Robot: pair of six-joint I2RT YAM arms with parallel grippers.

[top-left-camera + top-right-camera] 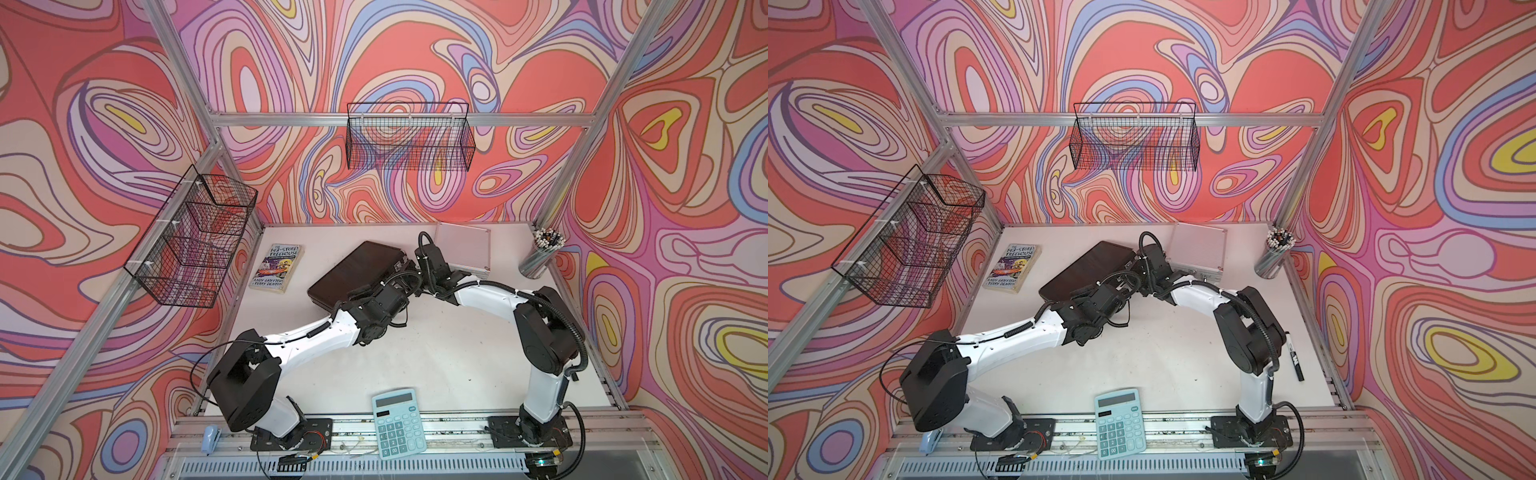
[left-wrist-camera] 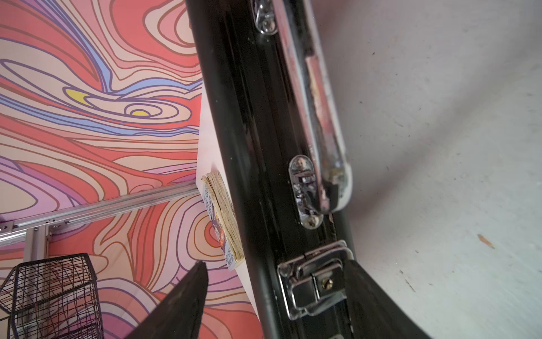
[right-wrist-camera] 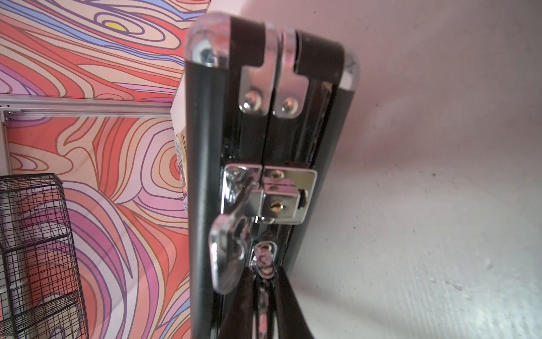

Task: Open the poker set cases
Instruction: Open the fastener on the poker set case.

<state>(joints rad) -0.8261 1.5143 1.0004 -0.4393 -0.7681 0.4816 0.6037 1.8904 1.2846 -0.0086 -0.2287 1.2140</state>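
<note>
The black poker case (image 1: 353, 268) lies with its lid shut in the middle of the table in both top views; both arms meet at its handle edge. My left gripper (image 2: 275, 296) is open and straddles that edge, with a chrome latch (image 2: 313, 281) between its fingers. The chrome handle (image 2: 319, 117) runs on beyond it. My right gripper (image 3: 265, 305) is shut on the end of the handle (image 3: 264, 320). Just past it the other latch (image 3: 264, 193) has its lever flipped outward. The silver case (image 1: 463, 249) lies shut at the back right, untouched.
A paperback book (image 1: 276, 268) lies left of the black case. A light-blue calculator (image 1: 399, 424) sits at the front edge and a pencil cup (image 1: 542, 253) at the back right. A black marker (image 1: 1295, 359) lies by the right rail. Wire baskets (image 1: 409, 137) (image 1: 195, 237) hang on the walls.
</note>
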